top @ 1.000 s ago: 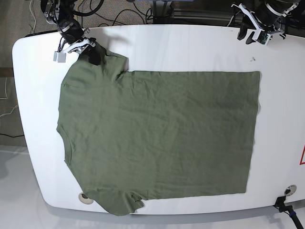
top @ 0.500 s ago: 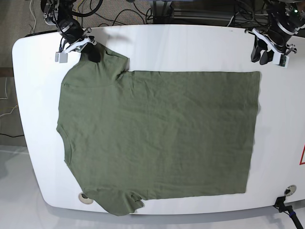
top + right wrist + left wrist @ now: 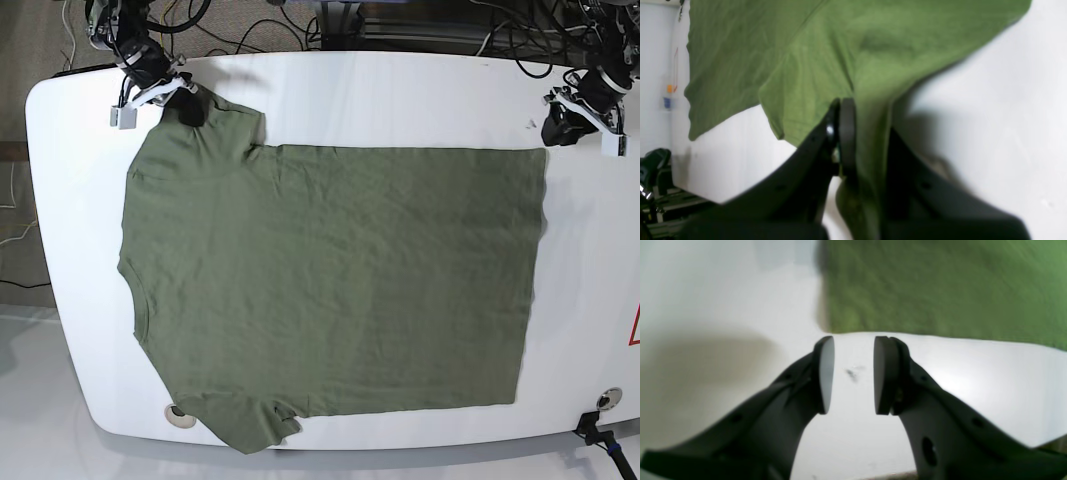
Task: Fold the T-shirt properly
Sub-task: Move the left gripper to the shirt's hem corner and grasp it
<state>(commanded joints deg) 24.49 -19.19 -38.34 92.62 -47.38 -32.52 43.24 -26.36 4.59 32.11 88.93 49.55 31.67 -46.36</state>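
Note:
The olive-green T-shirt (image 3: 330,280) lies spread flat on the white table (image 3: 400,100), collar end to the left and hem to the right. My right gripper (image 3: 190,105) is at the far left sleeve and shut on it. In the right wrist view the sleeve cloth (image 3: 826,66) runs between the closed fingers (image 3: 846,133) and drapes over one of them. My left gripper (image 3: 557,130) hovers just beyond the hem's far right corner. In the left wrist view it (image 3: 853,375) stands open over bare table, with the T-shirt corner (image 3: 940,286) just ahead.
Cables and arm bases crowd the table's back edge. A small dark mark (image 3: 530,124) is on the table near the left gripper. A round grommet (image 3: 180,413) sits at the front left and a black clamp (image 3: 600,430) at the front right corner.
My left arm has swung right and down from the back edge to the hem's far corner. My right gripper has drawn the sleeve slightly back and left.

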